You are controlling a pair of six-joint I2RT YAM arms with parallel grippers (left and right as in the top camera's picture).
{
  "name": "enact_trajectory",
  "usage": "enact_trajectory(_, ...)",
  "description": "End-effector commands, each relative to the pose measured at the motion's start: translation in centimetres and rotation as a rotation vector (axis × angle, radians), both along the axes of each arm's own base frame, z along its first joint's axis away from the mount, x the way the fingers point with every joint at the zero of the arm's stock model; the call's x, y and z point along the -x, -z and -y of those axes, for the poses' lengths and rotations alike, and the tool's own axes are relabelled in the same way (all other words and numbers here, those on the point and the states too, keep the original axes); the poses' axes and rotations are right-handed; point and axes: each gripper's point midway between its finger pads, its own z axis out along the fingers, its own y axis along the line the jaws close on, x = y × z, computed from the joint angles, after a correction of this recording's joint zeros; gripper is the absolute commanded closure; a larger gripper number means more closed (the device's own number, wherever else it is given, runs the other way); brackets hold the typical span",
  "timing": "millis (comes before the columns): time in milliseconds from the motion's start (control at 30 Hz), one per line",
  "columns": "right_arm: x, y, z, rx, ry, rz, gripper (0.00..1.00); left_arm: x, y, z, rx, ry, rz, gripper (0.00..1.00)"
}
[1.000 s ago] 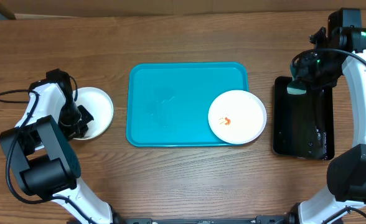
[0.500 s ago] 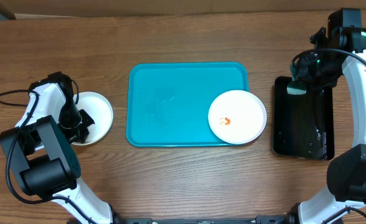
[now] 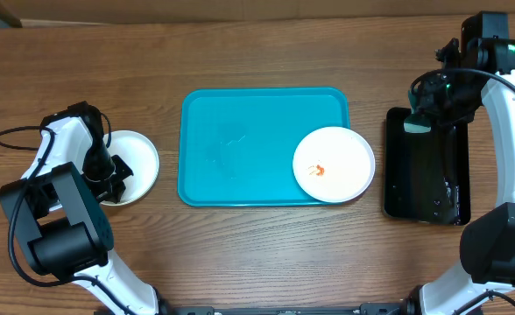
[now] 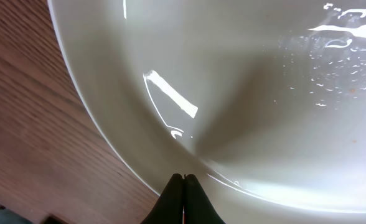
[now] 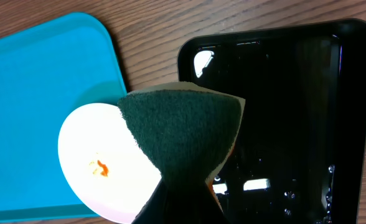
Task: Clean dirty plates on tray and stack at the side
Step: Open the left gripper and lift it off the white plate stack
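Two plates found, not three; no telling whether a third hides beneath one of them.

Side plate (image 3: 139, 157): off the tray (image 3: 240, 144), flat on the table (image 3: 257, 254) to its left, just beside it. Wet droplets on the surface in the left wrist view, no smear seen. Judged washed and parked at the stacking spot. Single plate or a stack of two: cannot tell from above.

Left gripper (image 4: 184, 183): jaws fully together right at the near rim of the side plate, seemingly pinching that rim. Not yet let go, so placement reads as unfinished.

Smeared plate (image 3: 334, 164): at the tray's right end, part of it overhanging the right rim. Small orange-red mark left of centre, untouched by the look of it. Not yet cleaned.

Right gripper (image 5: 183, 193): clamped on a sponge (image 5: 183, 124), green scouring face toward the camera, held up over the far end of the black tray (image 5: 282, 93), clear of the smeared plate. Water glinting in the black tray.

Estimate: about midway or a little past. Left to do: release the side plate, scrub off the orange mark, carry that plate over and set it on the side plate.
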Motion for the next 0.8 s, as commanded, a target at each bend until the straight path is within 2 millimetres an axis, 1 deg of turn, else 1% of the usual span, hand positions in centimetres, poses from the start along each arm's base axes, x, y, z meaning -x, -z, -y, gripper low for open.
enact_trajectory(0, 0.1, -0.1, 0.0, 0.009, -0.009, 0.005, 0.96, 0.5, 0.5, 0.3, 0.011, 0.019, -0.032, 0.96)
enact_trajectory(233, 0.1, -0.1, 0.0, 0.008, -0.009, 0.004, 0.96, 0.5, 0.5, 0.3, 0.012, 0.018, -0.032, 0.95)
enact_trajectory(467, 0.1, -0.1, 0.0, 0.008, -0.009, 0.004, 0.96, 0.6, 0.4, 0.2, 0.006, 0.023, -0.035, 0.9)
enact_trajectory(633, 0.1, -0.1, 0.0, 0.008, -0.009, 0.003, 0.96, -0.1, 0.1, 0.2, 0.008, 0.02, -0.013, 0.88)
enact_trajectory(767, 0.2, -0.1, 0.0, 0.008, -0.009, 0.001, 0.96, -0.7, -0.8, 0.0, -0.003, 0.02, 0.021, 0.86)
